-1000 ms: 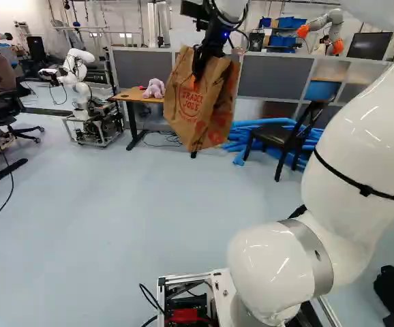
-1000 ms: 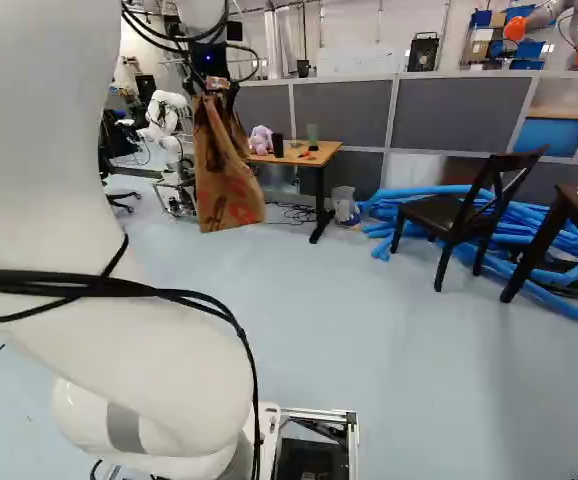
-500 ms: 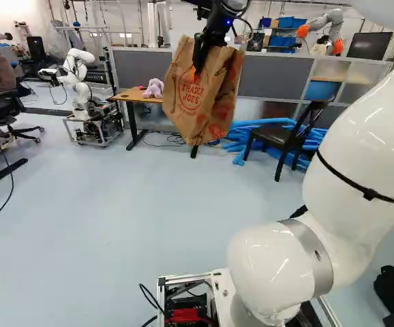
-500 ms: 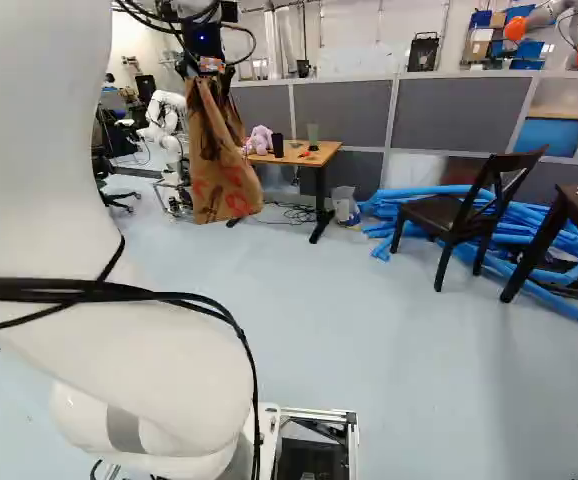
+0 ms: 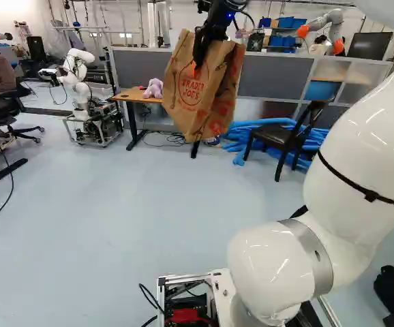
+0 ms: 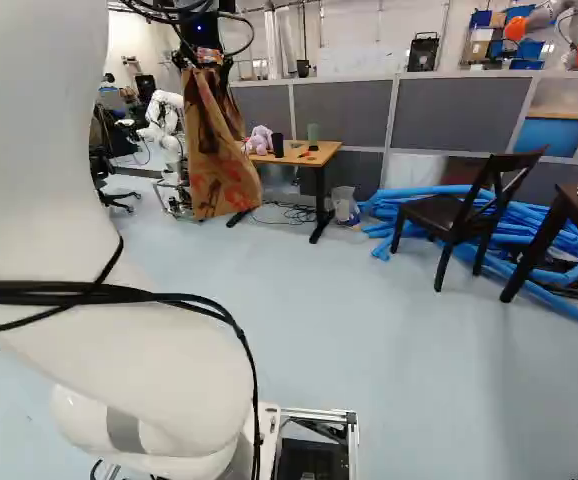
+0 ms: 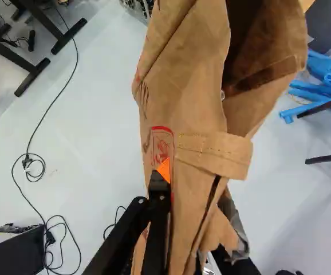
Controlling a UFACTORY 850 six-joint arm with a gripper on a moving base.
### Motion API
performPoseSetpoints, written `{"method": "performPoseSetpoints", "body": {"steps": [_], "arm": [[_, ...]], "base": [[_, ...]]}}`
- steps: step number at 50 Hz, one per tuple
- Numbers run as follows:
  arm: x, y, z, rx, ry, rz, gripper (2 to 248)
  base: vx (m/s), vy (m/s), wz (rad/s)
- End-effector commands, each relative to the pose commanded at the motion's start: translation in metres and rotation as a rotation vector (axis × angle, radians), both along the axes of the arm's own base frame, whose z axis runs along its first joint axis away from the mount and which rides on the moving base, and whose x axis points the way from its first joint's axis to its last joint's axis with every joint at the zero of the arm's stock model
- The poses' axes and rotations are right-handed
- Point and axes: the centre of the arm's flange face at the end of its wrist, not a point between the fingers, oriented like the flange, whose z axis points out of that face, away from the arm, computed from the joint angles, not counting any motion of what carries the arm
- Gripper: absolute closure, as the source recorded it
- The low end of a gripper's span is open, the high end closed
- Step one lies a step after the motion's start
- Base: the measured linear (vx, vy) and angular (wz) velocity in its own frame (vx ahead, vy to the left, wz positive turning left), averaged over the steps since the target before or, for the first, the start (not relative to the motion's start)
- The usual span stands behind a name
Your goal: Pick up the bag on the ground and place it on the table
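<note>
While the black gripper (image 5: 195,65) had hold of the brown paper bag (image 5: 200,92), the left base view showed the bag hanging in the air, well above the floor (image 5: 135,197), its red-printed side partly facing the camera. It hid part of the wooden table (image 5: 130,96), on which a lilac plush toy (image 5: 154,88) sat; blue foam tubes (image 5: 238,144) and a black chair (image 5: 282,135) were to the right of the bag. In the right base view the bag hung at the left of the table, overlapping its near left edge in that view but not resting on its top, where a dark cup (image 6: 278,145) and a green cup (image 6: 313,133) stood near the toy. Another robot (image 6: 164,120) was behind the bag, to its left. Down the wrist view, the bag filled the space ahead of the gripper, mouth open, and one finger with its orange pad (image 7: 164,169) pressed on the printed paper; the other was mostly hidden by folds, the jaws closed on the bag with crumpled paper between them, the exact gap hard to tell.
</note>
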Motion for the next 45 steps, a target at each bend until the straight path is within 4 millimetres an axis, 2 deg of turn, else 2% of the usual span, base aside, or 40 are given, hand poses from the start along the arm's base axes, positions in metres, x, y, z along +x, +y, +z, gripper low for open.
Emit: {"method": "performPoseSetpoints", "body": {"steps": [21, 45], "arm": [[0.0000, 0.0000, 0.0000, 0.000, 0.000, 0.000, 229], [0.0000, 0.0000, 0.0000, 0.000, 0.000, 0.000, 229]], "base": [[0.038, 0.015, -0.008], [0.162, 0.095, -0.027]]}}
